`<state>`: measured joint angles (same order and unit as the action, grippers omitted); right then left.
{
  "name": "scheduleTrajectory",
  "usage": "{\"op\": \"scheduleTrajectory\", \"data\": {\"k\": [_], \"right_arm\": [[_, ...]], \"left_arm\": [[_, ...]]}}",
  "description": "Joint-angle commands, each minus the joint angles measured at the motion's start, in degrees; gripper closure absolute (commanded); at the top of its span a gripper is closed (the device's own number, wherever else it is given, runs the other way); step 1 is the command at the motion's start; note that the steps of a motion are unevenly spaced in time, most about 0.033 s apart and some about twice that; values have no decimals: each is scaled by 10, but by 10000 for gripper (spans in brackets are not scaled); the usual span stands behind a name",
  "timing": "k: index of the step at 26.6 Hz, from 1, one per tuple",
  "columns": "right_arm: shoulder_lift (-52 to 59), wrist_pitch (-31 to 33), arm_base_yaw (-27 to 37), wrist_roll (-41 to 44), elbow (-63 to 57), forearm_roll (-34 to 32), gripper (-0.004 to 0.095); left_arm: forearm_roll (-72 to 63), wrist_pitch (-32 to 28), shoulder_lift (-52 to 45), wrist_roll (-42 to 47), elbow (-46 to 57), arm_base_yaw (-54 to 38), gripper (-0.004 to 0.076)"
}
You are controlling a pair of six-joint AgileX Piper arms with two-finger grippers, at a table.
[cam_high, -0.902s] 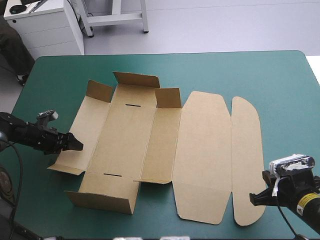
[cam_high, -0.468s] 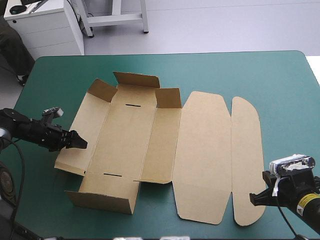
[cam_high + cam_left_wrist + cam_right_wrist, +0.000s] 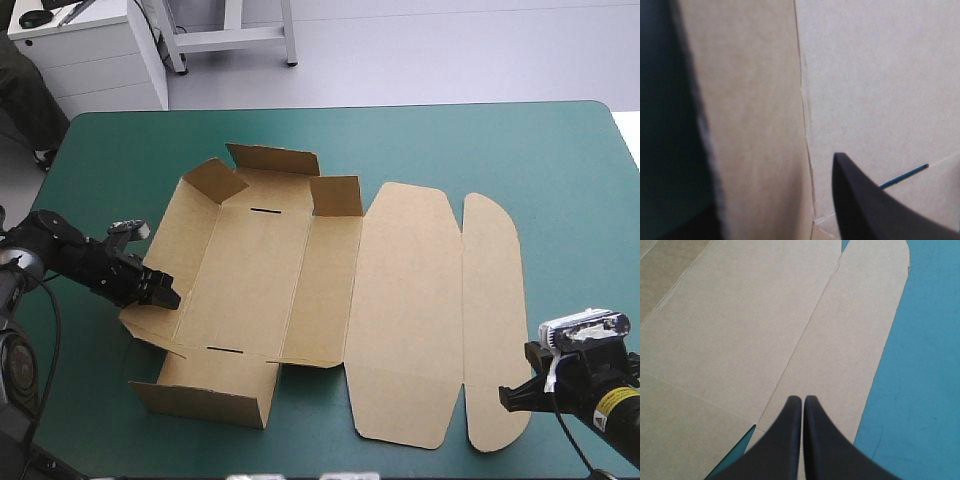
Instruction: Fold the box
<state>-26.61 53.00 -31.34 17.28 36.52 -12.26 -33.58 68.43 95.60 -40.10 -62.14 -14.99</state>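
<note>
**Box: left wall part-raised, lid panels flat**

High view: The box, a cut sheet of brown board, lies mid-tabletop on the teal-green cover, its lid panels flat to the right. Its left wall tilts upward. The left pincer sits at that wall's near outer edge. The right pincer is at the near end of the narrow rounded flap.

Left wrist view: The pincer stands apart, astride the wall. One black finger is over the base, with a gap between it and the wall.

Right wrist view: The fingers meet in a point above the rounded flap, holding nothing.
</note>
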Motion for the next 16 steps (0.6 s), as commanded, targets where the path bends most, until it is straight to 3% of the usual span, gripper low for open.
{"op": "scheduleTrajectory", "data": {"k": [1, 2, 12, 16], "right_arm": [[-4, -31, 3, 3, 14, -9, 909], [-4, -31, 3, 3, 14, -9, 909], [-4, -25, 3, 5, 14, -9, 909], [-4, -10, 3, 5, 14, -9, 909]], "left_arm": [[-19, 56, -26, 7, -15, 5, 673], [-19, 56, -26, 7, -15, 5, 736], [-34, 56, -26, 27, -31, 13, 734], [120, 56, -26, 108, -121, 103, 734]]}}
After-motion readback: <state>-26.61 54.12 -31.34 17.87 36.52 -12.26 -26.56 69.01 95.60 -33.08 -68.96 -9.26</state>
